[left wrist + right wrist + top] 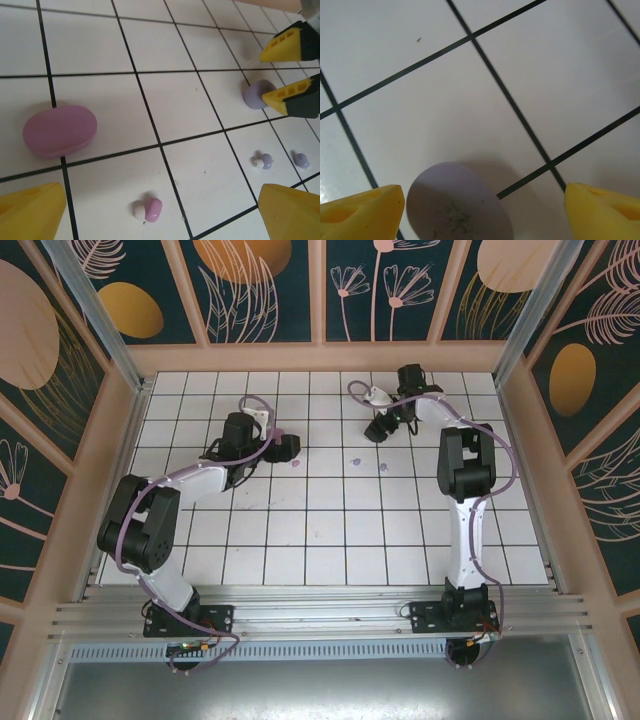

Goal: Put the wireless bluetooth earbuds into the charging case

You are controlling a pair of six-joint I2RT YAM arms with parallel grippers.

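Overhead, both arms lean over the white gridded desk [330,540]. Left wrist: left jaws gape, tiny pink plastic earbud [150,210] lying between them. Right wrist: right jaws open astride the rounded lavender case [457,202]; an off-centre squeeze could squirt it away.

the table [330,530] is carrying a white top, and dark lines are dividing it into square tiles. in the left wrist view a pink case [60,131], oval and smooth, is lying at the left of the frame across one dark line. a pink earbud [150,210] with a white tip is lying at the lower middle, well apart from it. a lavender case [257,94] is resting at the upper right. below it, at the lower right, a lavender earbud [263,160] and a second lavender earbud [300,160] are lying near each other, not touching. in the right wrist view the lavender case [457,205] is sitting at the bottom of the frame, just beside a crossing of lines.
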